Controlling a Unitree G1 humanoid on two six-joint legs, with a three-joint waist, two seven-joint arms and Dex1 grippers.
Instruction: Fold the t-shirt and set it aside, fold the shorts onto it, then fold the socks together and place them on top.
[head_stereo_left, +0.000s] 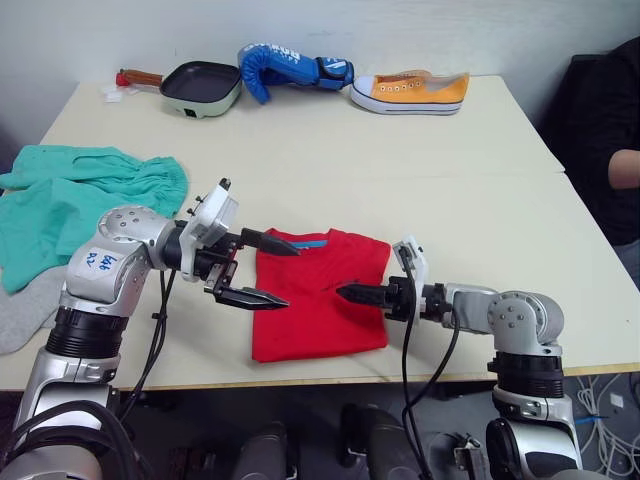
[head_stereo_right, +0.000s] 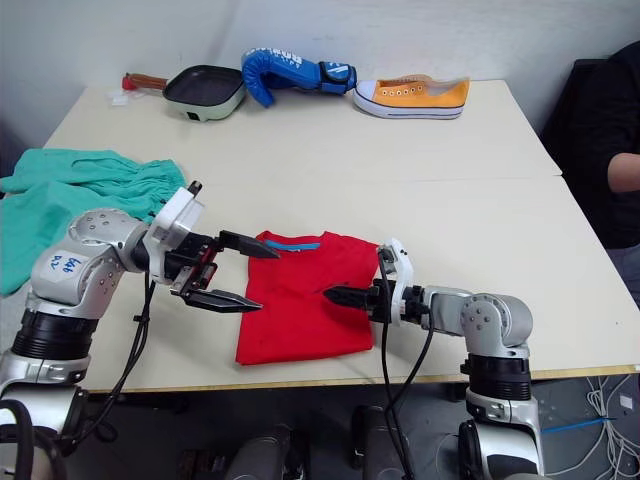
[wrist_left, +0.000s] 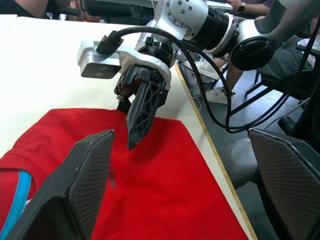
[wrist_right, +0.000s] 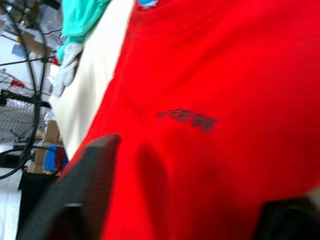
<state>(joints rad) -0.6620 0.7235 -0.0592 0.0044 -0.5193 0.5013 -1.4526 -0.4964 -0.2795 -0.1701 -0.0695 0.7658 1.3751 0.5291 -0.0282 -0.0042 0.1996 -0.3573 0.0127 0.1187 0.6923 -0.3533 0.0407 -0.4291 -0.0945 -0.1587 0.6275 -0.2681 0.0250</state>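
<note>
The red t-shirt (head_stereo_left: 318, 305) lies folded into a rectangle near the table's front edge, with its blue neck band at the far side. My left gripper (head_stereo_left: 290, 274) hovers open over the shirt's left edge, one finger above the other. My right gripper (head_stereo_left: 345, 292) reaches in low over the shirt's right part. In the right wrist view its fingers (wrist_right: 90, 190) stand apart with red cloth and the dark print (wrist_right: 187, 119) between them. The teal shorts (head_stereo_left: 70, 200) lie crumpled at the table's left. A grey sock (head_stereo_left: 20, 310) lies just in front of them.
Along the far edge lie a small pan (head_stereo_left: 200, 88), a blue boxing glove (head_stereo_left: 290, 68) and an orange sneaker (head_stereo_left: 410, 92). A person in dark clothes (head_stereo_left: 615, 150) sits at the right. Bare table (head_stereo_left: 420, 180) stretches between the shirt and the far items.
</note>
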